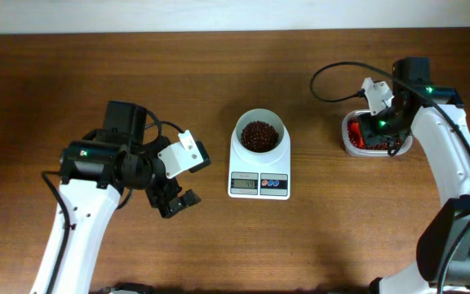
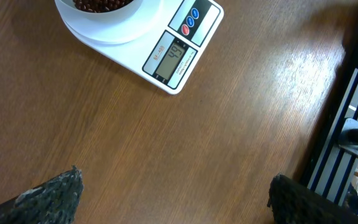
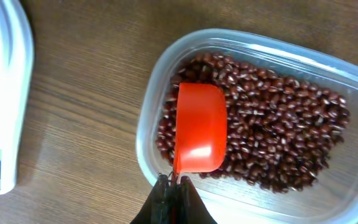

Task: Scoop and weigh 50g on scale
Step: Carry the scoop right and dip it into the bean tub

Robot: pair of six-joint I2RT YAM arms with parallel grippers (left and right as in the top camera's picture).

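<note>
I have the right gripper (image 3: 174,186) pinched tight on the thin handle of the orange scoop (image 3: 199,127), which sits inside the tub (image 3: 146,106) at its scale-side end, right on top of the beans there. The weighed beans (image 1: 259,135) lie well apart from the scoop, as a dark heap in the round white bowl (image 1: 259,122) on the scale (image 1: 259,167) at the middle of the table (image 1: 219,73). The clear tub, off by the right arm, holds a much broader layer of the same red-brown beans (image 3: 278,124), spread over most of its floor. My left gripper (image 2: 173,193) hangs over bare wood just beside the scale, fingers spread wide with nothing between them. On the scale's grey display I read digits starting 49; the last one is too small to make out. Beside it are one red and two blue buttons.
</note>
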